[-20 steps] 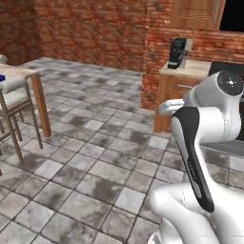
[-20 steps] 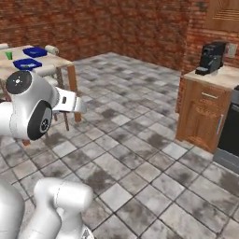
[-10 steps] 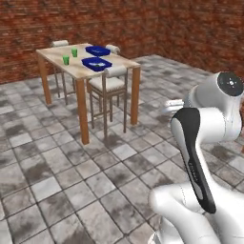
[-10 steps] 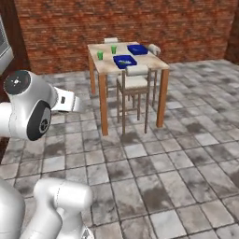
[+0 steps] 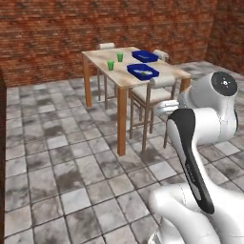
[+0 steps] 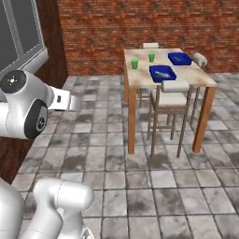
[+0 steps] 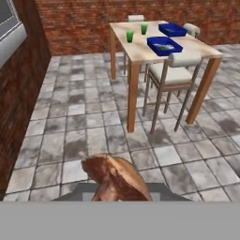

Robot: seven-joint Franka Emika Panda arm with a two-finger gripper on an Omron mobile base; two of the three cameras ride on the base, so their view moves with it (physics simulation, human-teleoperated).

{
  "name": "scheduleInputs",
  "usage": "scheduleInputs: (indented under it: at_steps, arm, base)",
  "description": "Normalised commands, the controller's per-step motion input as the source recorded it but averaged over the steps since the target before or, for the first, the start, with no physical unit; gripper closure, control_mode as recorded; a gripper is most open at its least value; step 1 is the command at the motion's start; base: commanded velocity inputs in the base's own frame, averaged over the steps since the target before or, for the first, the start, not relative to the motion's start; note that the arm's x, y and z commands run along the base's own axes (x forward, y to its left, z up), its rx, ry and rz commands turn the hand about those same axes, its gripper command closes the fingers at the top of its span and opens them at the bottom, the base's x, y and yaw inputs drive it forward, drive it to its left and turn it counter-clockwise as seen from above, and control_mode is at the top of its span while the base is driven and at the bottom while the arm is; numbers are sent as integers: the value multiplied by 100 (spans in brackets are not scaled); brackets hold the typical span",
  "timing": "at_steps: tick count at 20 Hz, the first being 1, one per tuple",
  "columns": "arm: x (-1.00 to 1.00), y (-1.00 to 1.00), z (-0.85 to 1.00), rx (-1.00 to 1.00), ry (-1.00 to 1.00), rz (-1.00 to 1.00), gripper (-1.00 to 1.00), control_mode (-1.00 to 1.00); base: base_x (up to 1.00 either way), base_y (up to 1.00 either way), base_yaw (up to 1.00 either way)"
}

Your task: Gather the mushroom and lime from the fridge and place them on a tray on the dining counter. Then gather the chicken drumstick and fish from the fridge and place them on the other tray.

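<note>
Where the hand's camera looks forward over the floor, the drumstick (image 7: 115, 177) sits right at the jaws, a reddish-brown lump rising between them at the near edge. The fingertips are hidden behind it; the gripper (image 7: 118, 194) looks clamped on the drumstick. Well ahead of the jaws stands the counter (image 7: 140, 51), with two blue trays (image 7: 164, 46) on top. The nearer tray holds a small greenish thing, too small to name; the far tray (image 7: 172, 30) lies just beyond it. Two green cups (image 7: 130, 36) stand to the left of the trays. A chair (image 7: 178, 75) is tucked in on the near side. The arm (image 5: 200, 119) is folded up, its hand held level and aimed at the counter.
</note>
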Motion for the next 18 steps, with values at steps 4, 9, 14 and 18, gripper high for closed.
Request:
scheduleInputs:
  at_steps: [4, 9, 14, 18]
  arm:
    - [0, 0, 0, 0, 0, 0, 100, 100]
    - [0, 0, 0, 0, 0, 0, 100, 100]
    - [0, 0, 0, 0, 0, 0, 100, 100]
    - [0, 0, 0, 0, 0, 0, 100, 100]
  base:
    - [100, -51, 10]
    - [100, -66, 9]
    - [100, -68, 11]
    - [100, -58, 16]
